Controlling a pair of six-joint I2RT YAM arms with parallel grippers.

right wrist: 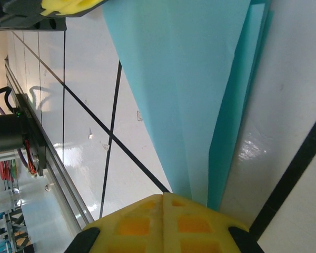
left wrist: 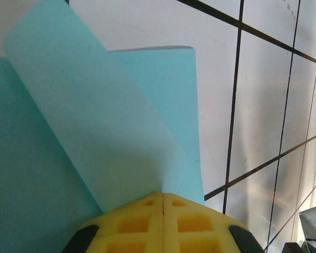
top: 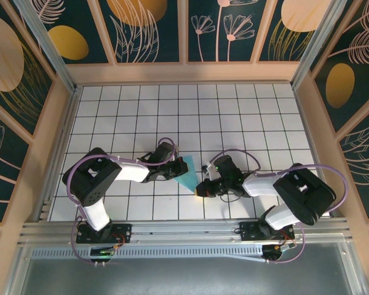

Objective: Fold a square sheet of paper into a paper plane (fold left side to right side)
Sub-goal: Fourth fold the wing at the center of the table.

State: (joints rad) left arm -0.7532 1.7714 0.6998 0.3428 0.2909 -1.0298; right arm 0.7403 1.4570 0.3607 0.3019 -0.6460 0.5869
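Top external: left gripper (top: 176, 166) at left edge of turquoise sheet of paper (top: 188, 176) (folded into triangle), lying on white grid table (top: 234, 117) between arms. Left wrist: we see yellow fingers (left wrist: 142, 221) pressed together, on top of folded flap. Right gripper (top: 200, 190) touches paper's near tip; right wrist: its fingers (right wrist: 192, 224) pressed together at narrow point, pinch unclear.

I can read no words, numbers, labels or brand marks anywhere. The square sheet of paper (left wrist: 52, 174) is plain blue, and the table (top: 234, 110) carries only blank white tiles with dark lines.
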